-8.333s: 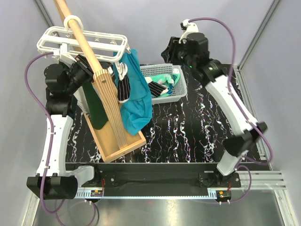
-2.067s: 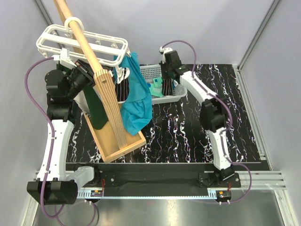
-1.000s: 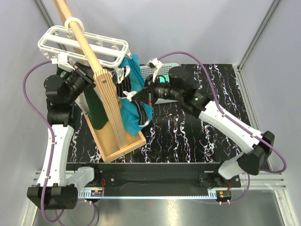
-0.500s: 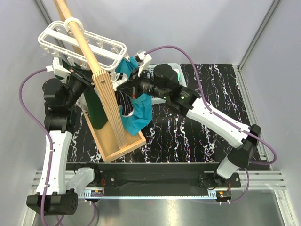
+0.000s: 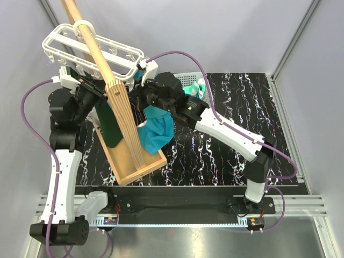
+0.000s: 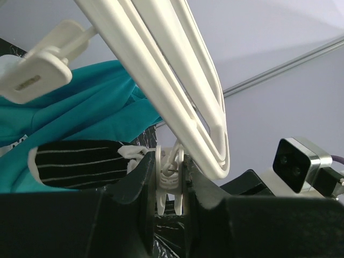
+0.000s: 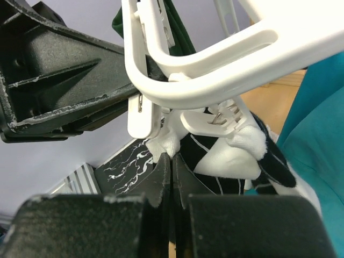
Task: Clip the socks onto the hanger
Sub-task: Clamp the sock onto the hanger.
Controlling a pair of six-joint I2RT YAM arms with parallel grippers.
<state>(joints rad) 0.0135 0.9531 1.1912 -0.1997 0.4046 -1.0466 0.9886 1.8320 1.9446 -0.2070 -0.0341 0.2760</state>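
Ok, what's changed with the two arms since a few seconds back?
The right gripper went down into the basket, took a black-and-white sock, then carried it left to the hanger, shut on it. The left gripper stayed at the hanger, pinching a clip; the wooden stand did not move.

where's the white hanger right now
Top view, upper left: the hanger hangs by its loop on the wooden pole, above the left tool, with the teal cloth beside its right end.

Both arms reach toward the upper left; left gripper (image 6: 171,185) narrowly parted, right gripper (image 7: 171,161) pinched tight.
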